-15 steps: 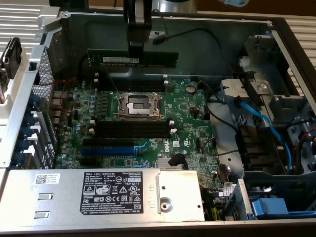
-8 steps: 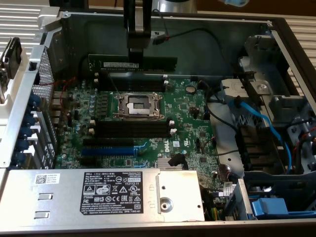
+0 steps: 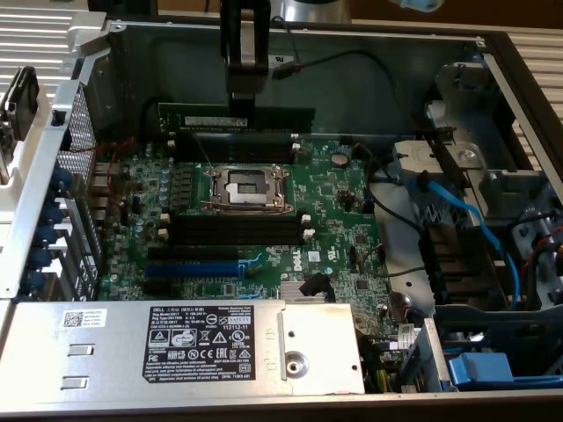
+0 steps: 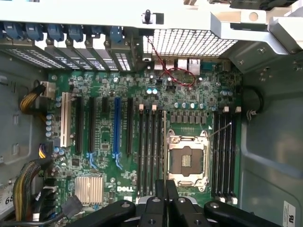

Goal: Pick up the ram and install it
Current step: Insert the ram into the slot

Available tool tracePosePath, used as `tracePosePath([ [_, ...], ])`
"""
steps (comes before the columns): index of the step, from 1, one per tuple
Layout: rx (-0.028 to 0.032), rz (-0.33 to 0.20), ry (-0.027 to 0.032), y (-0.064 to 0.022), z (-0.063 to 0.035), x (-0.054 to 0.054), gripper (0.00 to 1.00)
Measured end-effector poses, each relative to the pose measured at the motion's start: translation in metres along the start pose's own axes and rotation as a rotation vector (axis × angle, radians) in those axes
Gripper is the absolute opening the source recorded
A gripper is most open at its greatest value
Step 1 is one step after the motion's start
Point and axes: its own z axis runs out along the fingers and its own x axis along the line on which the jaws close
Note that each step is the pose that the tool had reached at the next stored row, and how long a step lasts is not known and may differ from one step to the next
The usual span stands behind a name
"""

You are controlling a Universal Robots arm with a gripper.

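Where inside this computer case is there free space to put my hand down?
Bare grey metal lies past the outer memory slots, up to the case rim. The motherboard is crowded; cables fill the side by the drive cage, and the pincer holds the ram near those slots.

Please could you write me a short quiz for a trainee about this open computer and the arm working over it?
1. True or false: the fingers are shut on the ram.
2. Where is the ram? A) seated in a black slot; B) held in the air, clear of the motherboard; C) lying on the power supply.
3. Fill in: the long expansion slot among the black ones is coloured ____.
Key: 1 true; 2 B; 3 blue.
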Motion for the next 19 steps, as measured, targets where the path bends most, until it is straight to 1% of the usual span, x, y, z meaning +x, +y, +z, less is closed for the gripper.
tracePosePath([
  [4, 0.0000, 0.000, 0.0000, -0.0001, 0.0073, 0.000, 0.12],
  [7, -0.0001, 0.001, 0.0001, -0.0028, 0.0116, 0.000, 0.12],
  [10, 0.0001, 0.005, -0.0001, -0.0041, 0.0136, 0.001, 0.12],
  [15, 0.0004, 0.014, -0.0012, -0.0048, 0.0157, 0.005, 0.12],
  [19, 0.0007, 0.024, -0.0011, -0.0070, 0.0192, 0.005, 0.12],
])
